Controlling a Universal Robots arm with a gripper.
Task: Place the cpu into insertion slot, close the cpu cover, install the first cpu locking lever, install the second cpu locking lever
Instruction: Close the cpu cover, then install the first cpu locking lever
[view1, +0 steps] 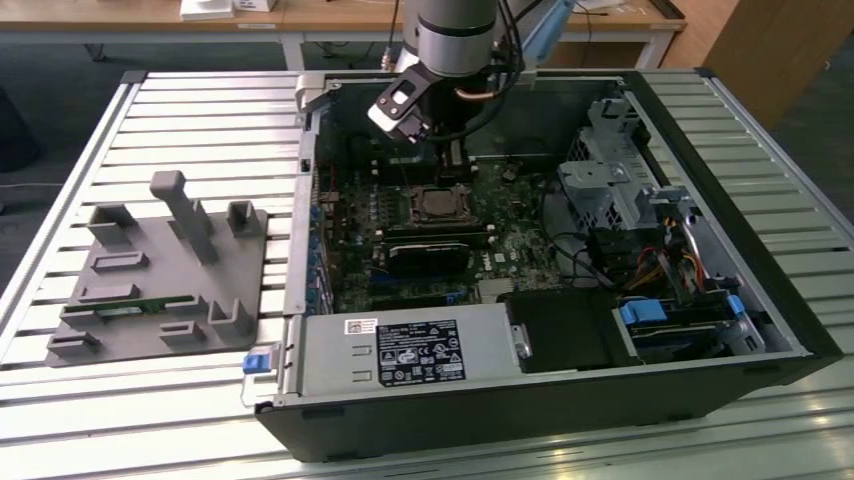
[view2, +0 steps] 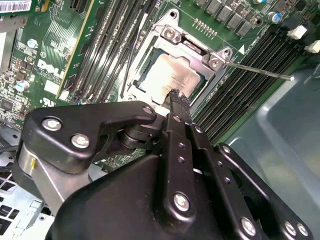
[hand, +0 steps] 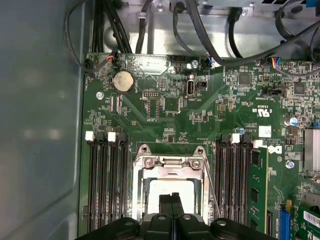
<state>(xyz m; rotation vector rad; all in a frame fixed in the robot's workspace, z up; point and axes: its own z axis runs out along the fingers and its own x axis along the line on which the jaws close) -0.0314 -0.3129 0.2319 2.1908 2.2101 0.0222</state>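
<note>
One arm, so which is nearer doesn't come into it; what matters is tips versus socket.

Exterior view: the gripper (view1: 451, 165) hangs inside the open computer case (view1: 534, 425), directly above the insertion slot (view1: 438, 204) on the motherboard (view1: 521, 262). I can't make out any sideways offset. A grey fixture plate (view1: 147, 290) sits well apart, outside the case on the exterior view's left.

Second wrist view: the fingers are pressed together with nothing pinched, and the tips sit at the edge of the cpu (view2: 167, 75). The cpu lies flat in the slot, its silver top showing through the cut-out of the cpu cover (view2: 192, 47), which looks folded down over it. A locking lever (view2: 260, 72), a thin rod, sticks out from the cover's corner and crosses above the memory slots (view2: 240, 95). I judge it unlatched.

First wrist view: the closed tips (hand: 172, 202) sit centred over the cpu (hand: 172, 189), close to the cover frame (hand: 172, 161). The socket lies square between the two memory slot banks. Whether the tips touch the metal, I cannot tell.
</note>
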